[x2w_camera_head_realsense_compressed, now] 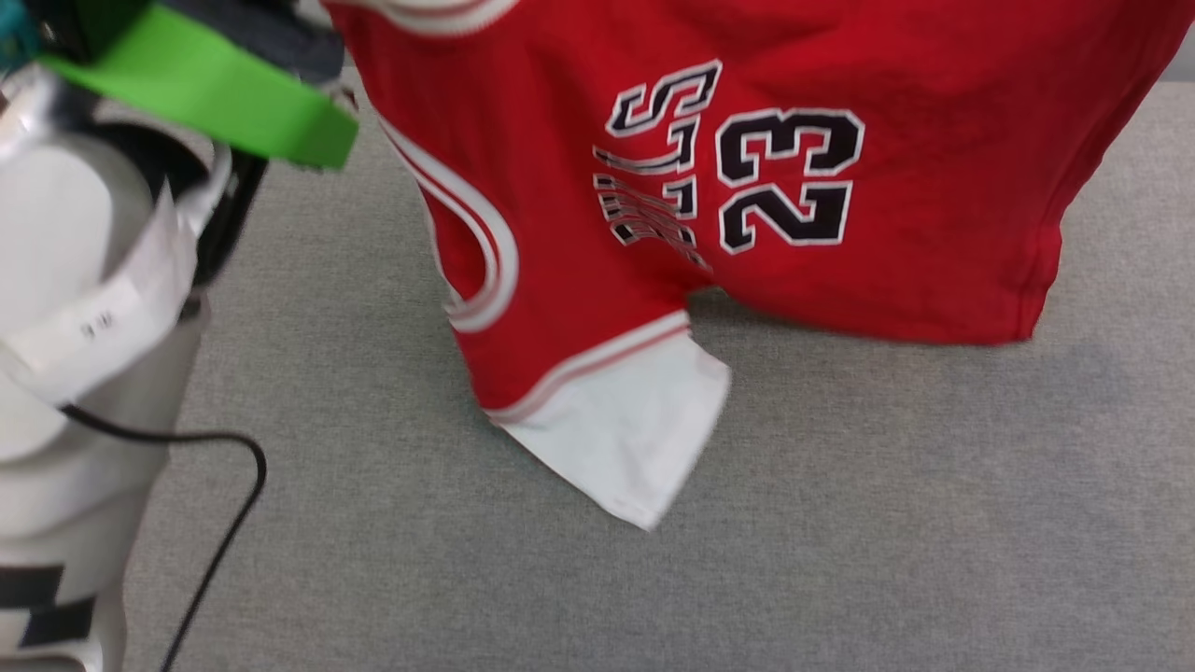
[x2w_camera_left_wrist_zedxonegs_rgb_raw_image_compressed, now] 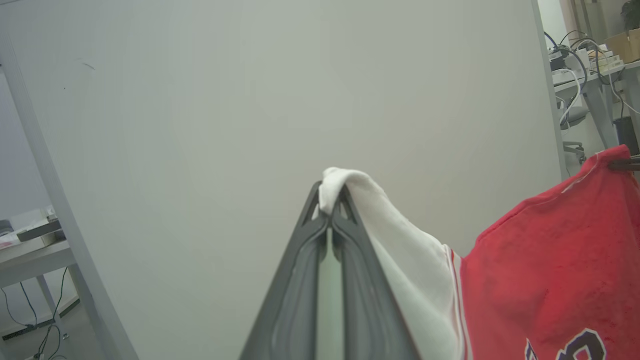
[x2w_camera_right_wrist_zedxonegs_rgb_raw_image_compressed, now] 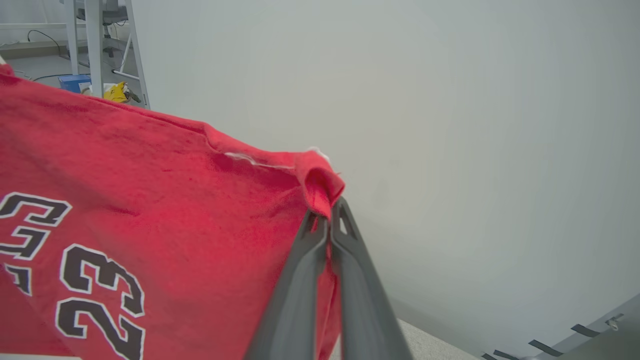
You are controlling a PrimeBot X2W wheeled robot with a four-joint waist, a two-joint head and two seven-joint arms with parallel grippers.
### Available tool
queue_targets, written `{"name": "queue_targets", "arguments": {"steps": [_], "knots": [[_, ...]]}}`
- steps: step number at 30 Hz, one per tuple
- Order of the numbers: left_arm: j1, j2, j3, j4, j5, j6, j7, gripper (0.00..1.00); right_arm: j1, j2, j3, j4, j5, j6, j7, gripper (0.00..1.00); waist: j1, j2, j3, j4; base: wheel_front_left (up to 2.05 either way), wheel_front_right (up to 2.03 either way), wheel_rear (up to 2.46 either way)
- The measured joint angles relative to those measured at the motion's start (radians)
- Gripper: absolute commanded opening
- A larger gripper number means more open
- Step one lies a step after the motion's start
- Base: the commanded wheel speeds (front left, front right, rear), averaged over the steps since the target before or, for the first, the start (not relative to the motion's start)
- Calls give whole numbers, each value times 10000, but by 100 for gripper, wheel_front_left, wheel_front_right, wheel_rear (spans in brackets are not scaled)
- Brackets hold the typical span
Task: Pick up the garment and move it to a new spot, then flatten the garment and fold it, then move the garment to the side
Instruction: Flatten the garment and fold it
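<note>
Our pale left forearm, with a green strap and a black cable, stands close at the left of the head view. Our left gripper has its two dark fingers pressed together on a bunch of white sleeve cloth of the jersey T-shirt, and our right gripper is pinched tight on a fold of its red edge. Between them the shirt hangs spread above the grey fabric-covered table, its "23" print sideways and a white sleeve dangling lowest. We cannot tell whether that sleeve touches the surface. Beyond stands a plain pale wall, with desks and cables at its sides.
</note>
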State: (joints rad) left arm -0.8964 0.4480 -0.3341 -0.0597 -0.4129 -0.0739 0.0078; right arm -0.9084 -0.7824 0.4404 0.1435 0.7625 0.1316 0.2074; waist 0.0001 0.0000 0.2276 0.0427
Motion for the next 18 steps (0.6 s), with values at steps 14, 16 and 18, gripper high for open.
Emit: {"name": "queue_targets", "arguments": {"steps": [14, 16, 18], "knots": [[-4152, -132, -466, 2238, 23, -380, 571, 0, -2119, 1005, -798, -27, -633, 0, 1024, 0, 0, 0, 1156, -310, 0, 0, 0], [-4841, -136, -525, 2663, 48, -428, 594, 0, -2856, 1204, -777, 349, -780, 0, 1066, 0, 0, 0, 1423, -353, 0, 0, 0], [-6408, -255, -683, 3754, 194, -458, 570, 0, -4627, 1607, -573, 1450, -1323, 0, 984, 0, 0, 0, 2013, -457, 0, 0, 0]]}}
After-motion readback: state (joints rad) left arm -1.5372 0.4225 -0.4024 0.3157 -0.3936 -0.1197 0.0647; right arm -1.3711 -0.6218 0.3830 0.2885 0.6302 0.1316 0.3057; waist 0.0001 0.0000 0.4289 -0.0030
